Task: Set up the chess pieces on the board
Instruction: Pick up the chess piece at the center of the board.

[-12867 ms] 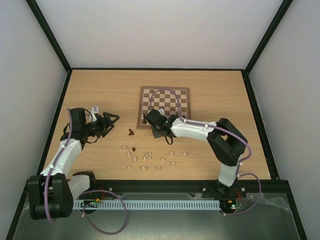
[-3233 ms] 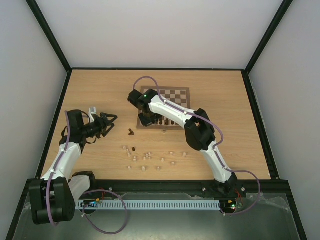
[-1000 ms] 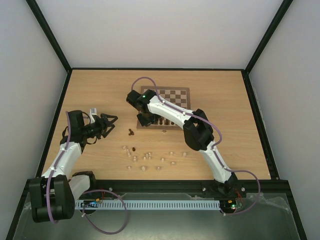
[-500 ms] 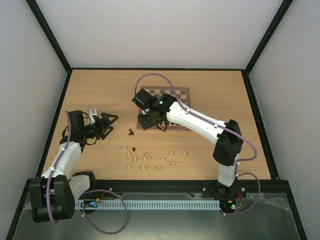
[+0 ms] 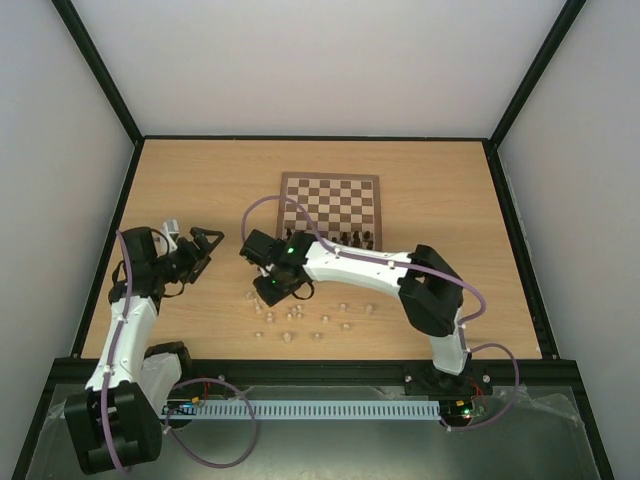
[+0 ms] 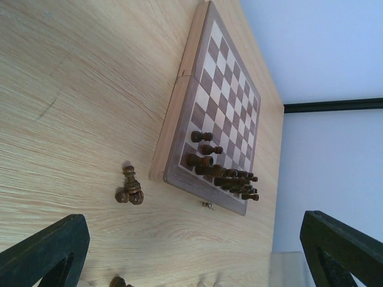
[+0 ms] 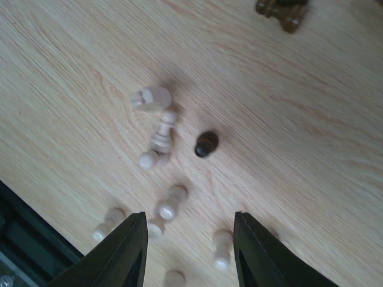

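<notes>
Several dark brown wooden chessmen (image 6: 226,178) stand crowded in a row along the near edge of the square wooden chessboard (image 5: 330,195), which has dark and cream checks and a brown frame. A few more of them stand one row further in, toward the board's left side. Just off the board's near left corner, a small cluster of dark pieces (image 6: 129,190) sits on the light wood counter (image 5: 450,180), close to the frame but not touching it.

Nearer than the board's near edge, a loose scatter of pale beige chessmen (image 5: 300,318) lies on the counter, most of them standing upright. One dark pawn (image 7: 206,143), seen end-on from above, sits among them, just beside a fallen pale piece (image 7: 160,139).

The right gripper (image 7: 190,218) hangs over this scatter, nearer than the board's left corner. Its fingers (image 7: 128,251) are parted and released, with nothing between them. The left gripper (image 5: 208,250) hovers well to the left of the board. Its fingers (image 6: 48,251) are spread wide and hold nothing.
</notes>
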